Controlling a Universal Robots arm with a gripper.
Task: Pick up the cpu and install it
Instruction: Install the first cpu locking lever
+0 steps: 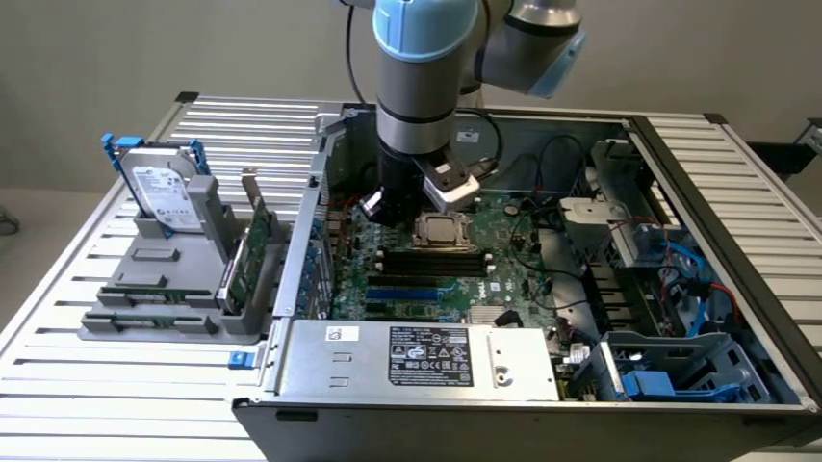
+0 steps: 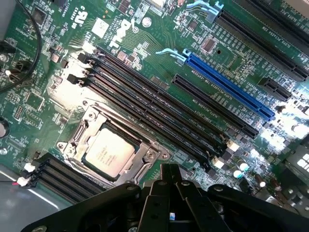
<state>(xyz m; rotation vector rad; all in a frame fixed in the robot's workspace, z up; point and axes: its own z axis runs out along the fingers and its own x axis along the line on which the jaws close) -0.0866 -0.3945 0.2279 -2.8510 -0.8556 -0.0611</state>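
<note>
The small square cpu (image 2: 108,153) with its dull silver-grey metal top lies seated in the metal-framed socket (image 2: 77,140) on the green motherboard (image 2: 145,48), beside the long black memory slots (image 2: 159,116). The black gripper (image 2: 170,191) hangs just above and beside it, clenched and empty, inside the open grey computer case (image 1: 719,192).

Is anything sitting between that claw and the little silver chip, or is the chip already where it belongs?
Nothing visible stands in the way. The cpu already lies inside its socket frame on the motherboard, with the memory slots running beside it. The gripper is shut, empty, and sits close by with open space between them.
</note>
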